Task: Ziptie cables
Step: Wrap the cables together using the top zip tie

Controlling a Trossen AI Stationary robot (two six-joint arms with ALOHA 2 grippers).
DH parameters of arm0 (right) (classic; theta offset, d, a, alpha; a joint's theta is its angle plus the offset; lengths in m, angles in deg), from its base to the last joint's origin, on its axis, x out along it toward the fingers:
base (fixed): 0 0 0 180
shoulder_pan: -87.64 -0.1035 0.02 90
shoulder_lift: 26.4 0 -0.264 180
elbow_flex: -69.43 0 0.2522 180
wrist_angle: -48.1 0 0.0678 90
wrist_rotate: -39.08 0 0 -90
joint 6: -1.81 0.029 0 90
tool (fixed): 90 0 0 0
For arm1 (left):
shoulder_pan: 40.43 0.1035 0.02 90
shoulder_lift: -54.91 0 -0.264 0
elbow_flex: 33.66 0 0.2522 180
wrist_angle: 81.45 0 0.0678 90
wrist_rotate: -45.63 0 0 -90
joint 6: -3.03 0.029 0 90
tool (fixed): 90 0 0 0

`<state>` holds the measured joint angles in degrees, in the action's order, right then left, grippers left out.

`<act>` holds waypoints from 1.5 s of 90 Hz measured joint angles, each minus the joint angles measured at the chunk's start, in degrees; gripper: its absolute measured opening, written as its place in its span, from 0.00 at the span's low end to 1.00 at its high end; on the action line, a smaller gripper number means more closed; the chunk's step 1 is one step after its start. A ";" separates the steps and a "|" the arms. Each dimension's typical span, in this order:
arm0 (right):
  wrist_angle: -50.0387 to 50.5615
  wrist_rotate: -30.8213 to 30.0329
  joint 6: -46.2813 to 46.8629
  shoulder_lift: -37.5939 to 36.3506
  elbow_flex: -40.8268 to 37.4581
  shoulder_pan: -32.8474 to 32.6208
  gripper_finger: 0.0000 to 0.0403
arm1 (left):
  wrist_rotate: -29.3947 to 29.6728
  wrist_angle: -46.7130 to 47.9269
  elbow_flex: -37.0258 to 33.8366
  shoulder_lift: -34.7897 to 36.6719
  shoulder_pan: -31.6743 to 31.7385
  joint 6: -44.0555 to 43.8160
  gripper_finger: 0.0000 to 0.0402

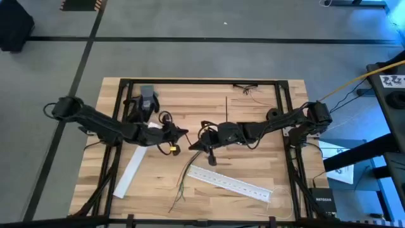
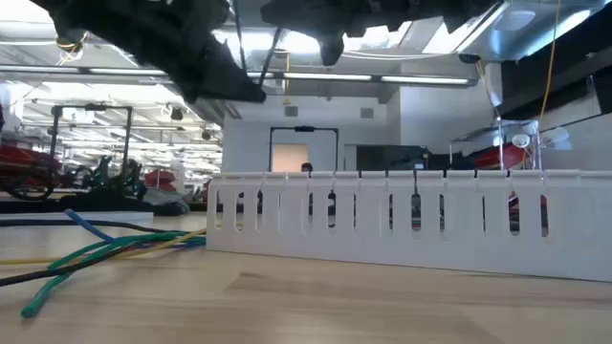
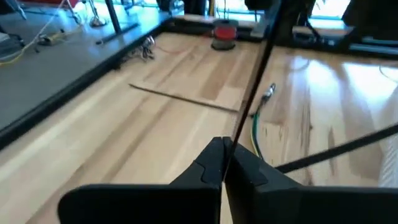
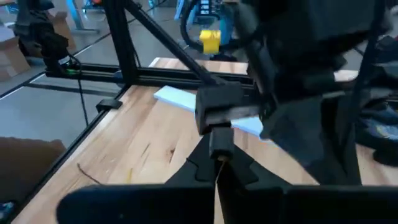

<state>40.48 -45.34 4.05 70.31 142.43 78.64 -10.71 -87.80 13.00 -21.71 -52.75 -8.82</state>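
both arms meet mid-table, raised. left gripper (image 3: 222,163) is pinched closed on a thin black zip tie (image 3: 258,74) that runs up toward the right gripper (image 4: 217,163), also closed, on something thin – can't tell what. the cables (image 1: 180,183) lie on the wood nearer and slightly left, not bundled. looks like tie prep – the next move probably calls for carrying the strip down and looping it round the bundle. white slotted duct (image 1: 231,183) right of them – contents not visible.
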 joint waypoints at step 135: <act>12.20 -2.99 -4.21 10.56 0.02 0.33 0.00 | 0.03 4.82 2.16 -4.52 1.14 -2.76 0.12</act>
<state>52.67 -48.33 -0.17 80.87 142.45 78.97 -10.68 -82.98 15.17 -26.23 -51.61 -11.58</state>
